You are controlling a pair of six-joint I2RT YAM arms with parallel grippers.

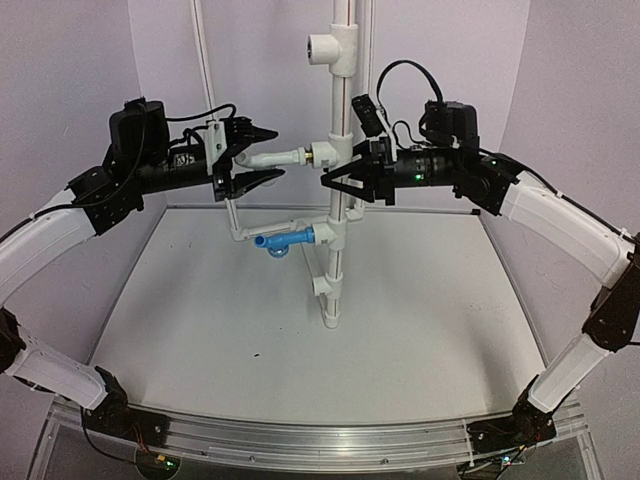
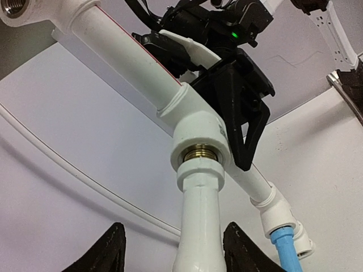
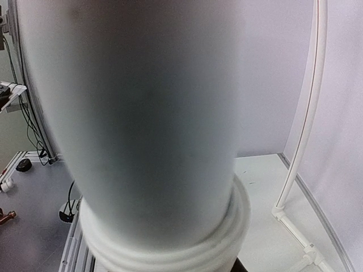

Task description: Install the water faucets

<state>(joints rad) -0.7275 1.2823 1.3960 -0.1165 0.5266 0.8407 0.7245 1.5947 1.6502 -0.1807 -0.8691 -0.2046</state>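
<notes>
Lilac walls (image 1: 70,50), white tabletop (image 1: 420,320), aluminium rail (image 1: 300,440), blue faucet (image 1: 285,241) on pipe (image 1: 343,110)

Before me an upright white pipe (image 1: 342,18) with T-shaped fittings (image 1: 331,47) stands on the pale desk (image 1: 300,350), a thin white tube (image 1: 205,70) beside it, an aluminium rail (image 1: 300,440) along the near edge.
</notes>
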